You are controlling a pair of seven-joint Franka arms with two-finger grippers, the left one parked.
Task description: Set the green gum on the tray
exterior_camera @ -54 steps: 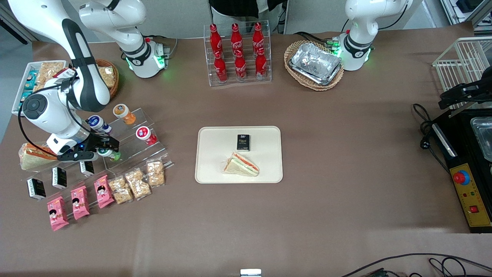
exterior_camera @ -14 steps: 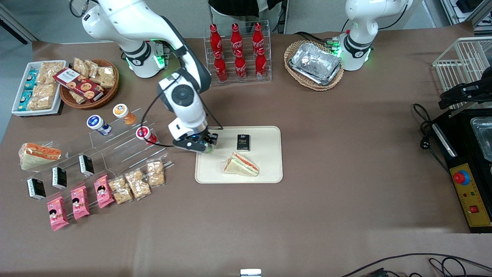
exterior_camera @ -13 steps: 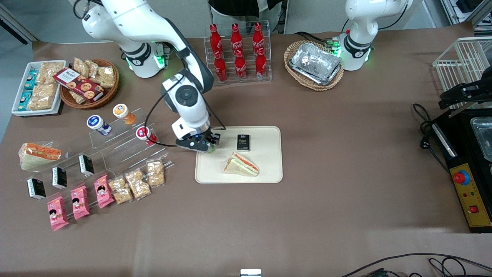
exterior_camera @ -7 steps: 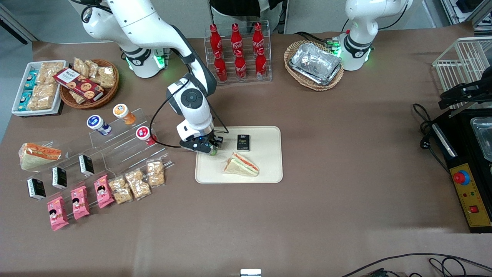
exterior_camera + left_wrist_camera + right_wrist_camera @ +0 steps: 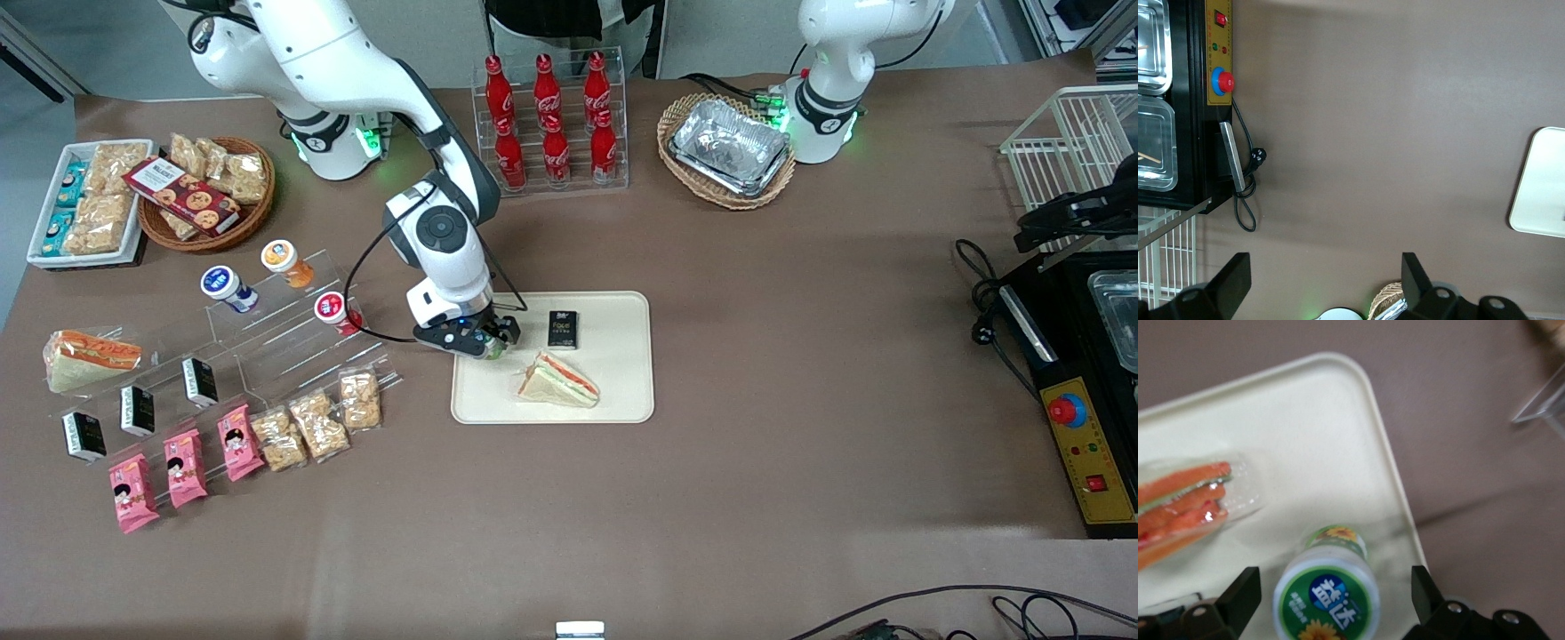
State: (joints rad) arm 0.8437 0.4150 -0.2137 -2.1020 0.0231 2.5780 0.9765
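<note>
Brown desk: jaws of the gripper (image 5: 492, 341) now spread, small light-green gum bottle (image 5: 1327, 593) freed between them on the cream rectangular tray (image 5: 622, 391); placement looks done.

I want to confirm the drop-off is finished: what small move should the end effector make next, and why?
Probably lift the end effector straight up. It is open, with a gap on each side of the green gum, which stands upright on the tray close to its rim. A sideways exit could knock it over.
</note>
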